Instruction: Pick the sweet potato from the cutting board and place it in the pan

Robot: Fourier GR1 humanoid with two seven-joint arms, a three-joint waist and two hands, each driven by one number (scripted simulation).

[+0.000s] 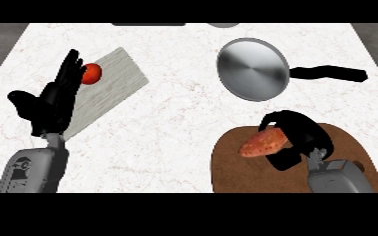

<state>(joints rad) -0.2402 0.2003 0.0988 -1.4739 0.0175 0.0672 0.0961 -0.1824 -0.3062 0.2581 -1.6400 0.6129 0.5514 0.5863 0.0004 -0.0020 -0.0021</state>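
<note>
The orange-brown sweet potato (263,143) is over the round brown cutting board (232,172) at the lower right. My right hand (303,135) is curled round it from the right, shut on it. The silver pan (252,69) with a black handle (328,73) lies on the counter above the board, apart from the hand. My left hand (53,99) rests open at the left, fingers up.
A grey rectangular board (111,87) lies tilted at the upper left with a red tomato (91,73) on it, partly behind my left hand's fingers. The white marble counter (181,125) stretches between the two boards. Dark objects show at the far edge.
</note>
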